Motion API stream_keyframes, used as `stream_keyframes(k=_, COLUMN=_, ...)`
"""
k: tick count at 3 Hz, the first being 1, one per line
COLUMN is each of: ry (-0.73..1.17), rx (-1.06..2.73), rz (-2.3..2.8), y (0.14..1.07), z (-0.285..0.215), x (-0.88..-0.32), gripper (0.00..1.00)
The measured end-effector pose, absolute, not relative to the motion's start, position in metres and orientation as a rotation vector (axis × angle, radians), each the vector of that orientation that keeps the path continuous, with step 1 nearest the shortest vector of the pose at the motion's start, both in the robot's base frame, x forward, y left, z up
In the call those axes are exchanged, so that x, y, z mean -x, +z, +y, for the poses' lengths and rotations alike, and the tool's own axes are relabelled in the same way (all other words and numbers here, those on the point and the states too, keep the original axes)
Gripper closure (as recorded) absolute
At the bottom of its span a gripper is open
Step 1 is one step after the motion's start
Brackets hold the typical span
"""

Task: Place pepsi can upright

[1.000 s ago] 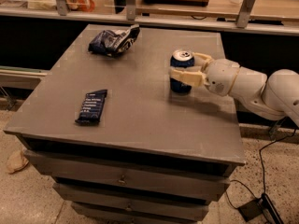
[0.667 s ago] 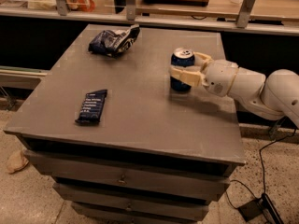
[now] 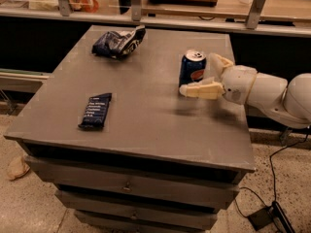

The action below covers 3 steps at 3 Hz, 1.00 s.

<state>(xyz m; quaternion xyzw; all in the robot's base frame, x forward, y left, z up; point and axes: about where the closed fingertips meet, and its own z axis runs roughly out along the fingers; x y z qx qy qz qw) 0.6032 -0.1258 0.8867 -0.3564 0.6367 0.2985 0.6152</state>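
The pepsi can (image 3: 191, 67) is blue with a silver top and stands upright on the grey table (image 3: 146, 115), right of the middle. My gripper (image 3: 199, 74) reaches in from the right at the can's height. Its fingers are spread open. The near finger (image 3: 201, 90) lies in front of the can's base. The far finger (image 3: 221, 62) is behind and to the right of the can. The can stands loosely between them on the table top.
A dark blue wrapper bar (image 3: 95, 110) lies flat at the front left. A dark blue-and-white snack bag (image 3: 118, 42) lies at the back left. The table's right edge is close under my arm (image 3: 272, 93). A counter with rails (image 3: 194, 18) runs behind.
The fingers, earlier closed around the can, have spread apart and the gripper has drawn slightly to the right. The can stays upright in place.
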Motion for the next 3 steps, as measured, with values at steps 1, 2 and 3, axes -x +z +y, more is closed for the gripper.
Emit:
stream_keyframes(k=1, ry=0.658, rx=0.819, rz=1.506, y=0.885, z=-0.138, x=-0.595, gripper=0.0)
stream_keyframes(k=2, ry=0.601, rx=0.824, rz=1.566, y=0.883, z=-0.161, x=-0.583, gripper=0.0)
stream_keyframes(k=3, ry=0.601, rx=0.824, rz=1.566, y=0.883, z=-0.161, x=-0.583, gripper=0.0)
